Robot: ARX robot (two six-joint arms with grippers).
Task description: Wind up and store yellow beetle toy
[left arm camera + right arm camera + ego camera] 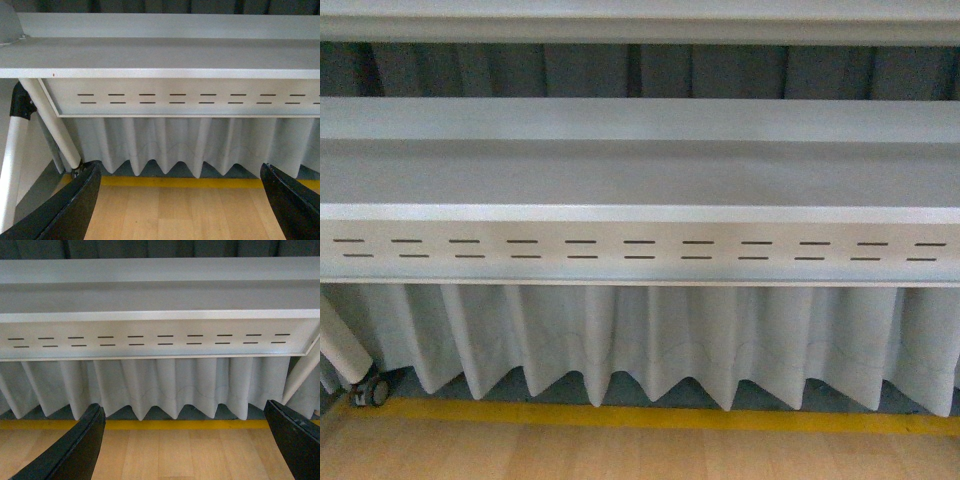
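Observation:
The yellow beetle toy is out of view in all three views. My left gripper (181,200) is open, its two black fingers (70,210) spread wide over bare wooden surface with nothing between them. My right gripper (184,442) is open too, its black fingers (75,452) wide apart above the same light wood, holding nothing. Neither arm shows in the front view.
A grey metal rack with a slotted front panel (640,250) stands ahead. A pleated white curtain (650,340) hangs below it. A yellow strip (650,418) edges the wooden floor (620,455). A white leg with a castor (368,388) stands at the left.

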